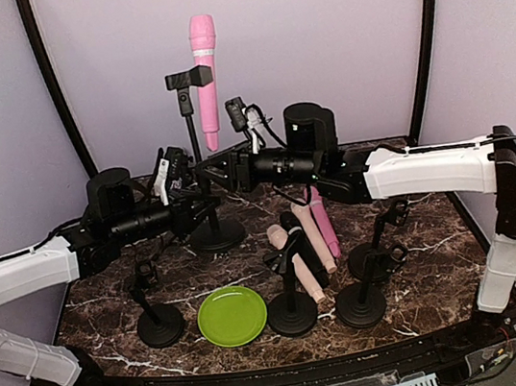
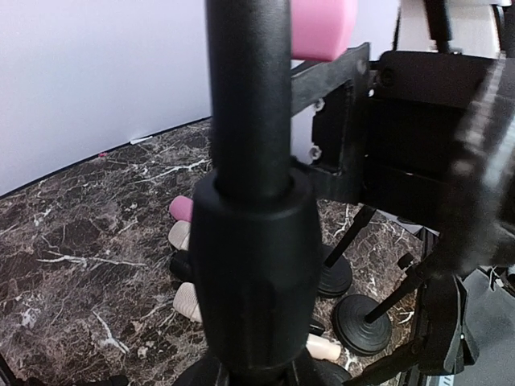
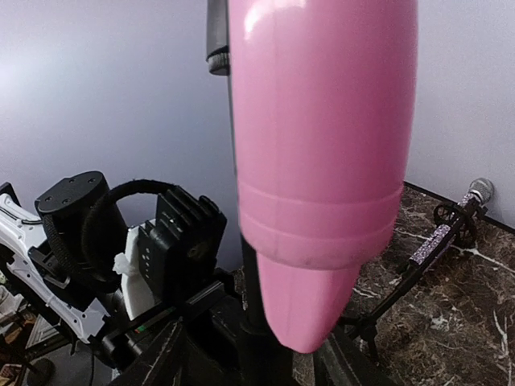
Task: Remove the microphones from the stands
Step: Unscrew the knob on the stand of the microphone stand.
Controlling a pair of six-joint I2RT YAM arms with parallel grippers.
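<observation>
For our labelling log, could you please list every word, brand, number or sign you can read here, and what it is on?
None is readable.
The pink microphone, its stand and the green plate show no print.
A faint mark on the left arm's black housing is too blurred to read.

Tall stand [image 1: 199, 177] is at rear centre of the worktop [image 1: 100, 304]. The microphone [image 1: 205, 75] sits upright in its clip, well above the worktop. A plate [image 1: 232, 314] lies front centre. One short stand [image 1: 159, 322] is left of the plate and the nearest short stand [image 1: 292, 312] is just right of it. The loose microphones [image 1: 314, 228] lie behind that one, right of the tall stand.
</observation>
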